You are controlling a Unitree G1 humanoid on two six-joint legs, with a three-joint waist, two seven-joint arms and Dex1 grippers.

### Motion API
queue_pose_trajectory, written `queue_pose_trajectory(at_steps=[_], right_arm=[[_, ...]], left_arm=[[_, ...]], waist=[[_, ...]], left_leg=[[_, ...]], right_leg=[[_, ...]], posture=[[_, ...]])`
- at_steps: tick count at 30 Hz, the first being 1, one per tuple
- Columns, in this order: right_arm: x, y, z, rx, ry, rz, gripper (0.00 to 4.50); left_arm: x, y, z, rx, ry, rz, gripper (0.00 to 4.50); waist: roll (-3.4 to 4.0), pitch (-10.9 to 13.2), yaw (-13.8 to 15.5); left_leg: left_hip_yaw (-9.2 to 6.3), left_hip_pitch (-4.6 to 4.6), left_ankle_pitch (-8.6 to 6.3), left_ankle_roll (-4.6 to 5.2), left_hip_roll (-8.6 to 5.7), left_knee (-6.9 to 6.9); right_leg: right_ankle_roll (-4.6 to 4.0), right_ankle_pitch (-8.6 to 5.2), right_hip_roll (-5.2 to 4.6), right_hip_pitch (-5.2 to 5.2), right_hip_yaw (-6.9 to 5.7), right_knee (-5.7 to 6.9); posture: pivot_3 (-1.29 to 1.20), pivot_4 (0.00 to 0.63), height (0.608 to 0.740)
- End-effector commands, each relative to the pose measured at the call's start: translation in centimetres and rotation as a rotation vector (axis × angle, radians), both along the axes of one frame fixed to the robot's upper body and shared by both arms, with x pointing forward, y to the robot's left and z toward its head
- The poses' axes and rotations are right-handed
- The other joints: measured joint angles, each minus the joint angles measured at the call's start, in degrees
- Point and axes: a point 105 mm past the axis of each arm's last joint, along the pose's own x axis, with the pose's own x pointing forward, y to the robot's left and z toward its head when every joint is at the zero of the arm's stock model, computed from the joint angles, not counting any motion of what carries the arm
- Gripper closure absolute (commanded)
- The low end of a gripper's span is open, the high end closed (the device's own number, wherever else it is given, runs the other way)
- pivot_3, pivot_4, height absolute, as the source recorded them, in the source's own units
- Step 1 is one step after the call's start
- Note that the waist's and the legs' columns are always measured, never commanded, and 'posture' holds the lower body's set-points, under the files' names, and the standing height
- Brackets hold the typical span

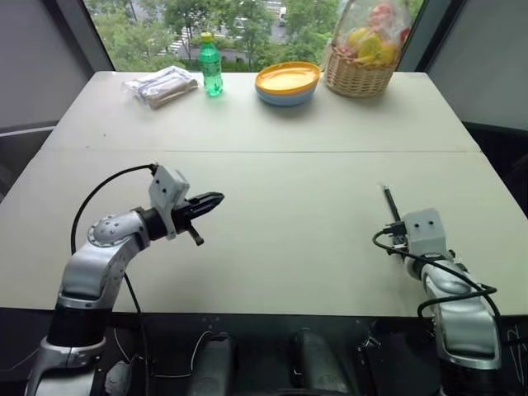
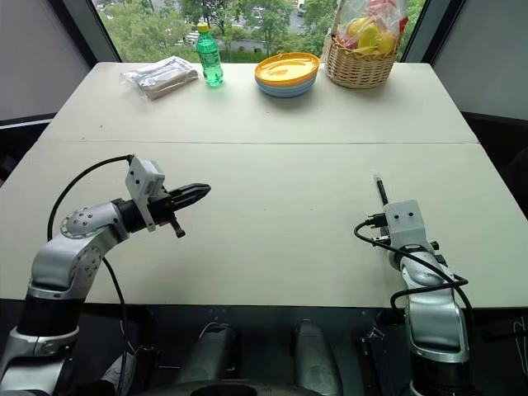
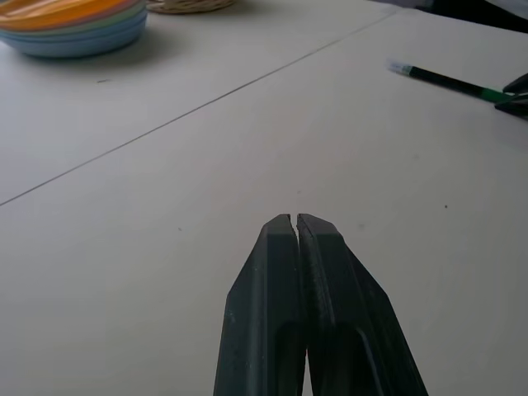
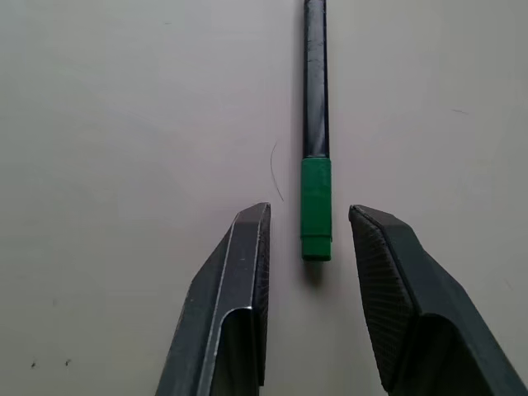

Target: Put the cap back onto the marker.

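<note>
Marker (image 4: 314,78) with green cap (image 4: 316,208) seated on its end lies flat on the desk (image 1: 272,214) at lower right of the head view, looks light, stiff, slick, best pinched mid-barrel; right gripper (image 4: 307,216) fingers apart around the cap untouching, left gripper (image 3: 298,221) fingers together, well apart.

No text, brand, number or sign can be read anywhere. The bottle (image 1: 210,64) carries a label, but its print is too small to make out, and the marker (image 4: 314,78) with its cap (image 4: 316,208) shows bare surfaces without lettering.
</note>
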Motion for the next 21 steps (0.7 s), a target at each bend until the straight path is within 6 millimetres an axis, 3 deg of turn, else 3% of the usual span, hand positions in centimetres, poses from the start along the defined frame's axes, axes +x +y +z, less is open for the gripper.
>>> queue_pose_trajectory(at_steps=[1, 6, 13, 17, 21], right_arm=[[0.2, 0.4, 1.5, -0.031, -0.040, 0.048, 1.94], [0.2, 0.1, 3.1, -0.060, -0.057, 0.094, 0.20], [0.5, -0.1, 7.3, -0.094, 0.013, 0.315, 0.20], [0.8, 1.0, 10.6, -0.137, 0.020, 0.453, 0.20], [0.4, 2.1, 11.9, -0.190, 0.062, 0.533, 0.20]], left_arm=[[-0.1, -0.5, 1.2, -0.001, -0.032, -0.046, 4.45], [0.1, -1.1, 1.4, 0.017, -0.024, -0.097, 4.45], [1.1, -1.7, 2.1, 0.057, -0.007, -0.182, 4.45], [2.3, -2.8, 3.5, 0.046, -0.016, -0.235, 4.45], [2.7, -3.8, 4.1, 0.053, -0.027, -0.291, 4.45]], waist=[[0.00, 0.0, 0.0], [0.00, 0.0, 0.0], [-0.02, 0.0, 0.0], [-0.05, 0.1, 0.0], [-0.06, 0.1, 0.1]], left_leg=[[0.00, 0.00, 0.00, 0.00, 0.00, 0.00], [0.01, 0.00, 0.00, 0.00, 0.00, -0.01], [0.02, -0.03, 0.00, 0.01, -0.01, 0.02], [0.00, -0.06, -0.01, 0.02, -0.01, -0.01], [0.00, -0.06, -0.01, 0.02, -0.01, 0.00]], right_leg=[[0.00, 0.00, 0.00, 0.00, 0.00, 0.00], [0.00, 0.00, 0.01, -0.01, 0.00, 0.00], [0.01, 0.00, 0.01, 0.00, -0.01, -0.03], [0.01, 0.00, 0.02, -0.01, -0.03, -0.09], [0.04, -0.02, 0.02, 0.02, -0.03, -0.13]], posture=[[0.00, 0.150, 0.740], [0.00, 0.150, 0.740], [0.00, 0.150, 0.740], [0.00, 0.150, 0.740], [0.00, 0.150, 0.740]])
